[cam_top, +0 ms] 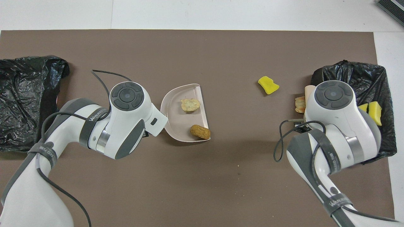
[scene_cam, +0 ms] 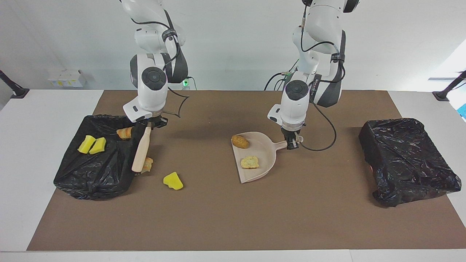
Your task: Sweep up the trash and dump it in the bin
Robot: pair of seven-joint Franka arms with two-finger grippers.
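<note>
The right gripper [scene_cam: 151, 124] is clenched on the brush [scene_cam: 141, 150], whose head sits beside an orange lump [scene_cam: 147, 164] at the bin [scene_cam: 91, 182] by the right arm's end. The left gripper [scene_cam: 291, 142] grasps the dustpan [scene_cam: 260, 160] handle; two bread lumps [scene_cam: 249, 162] lie in it. A yellow wedge [scene_cam: 173, 181] lies on the mat [scene_cam: 233, 218] near the bin, and three pieces [scene_cam: 92, 144] lie inside it.
</note>
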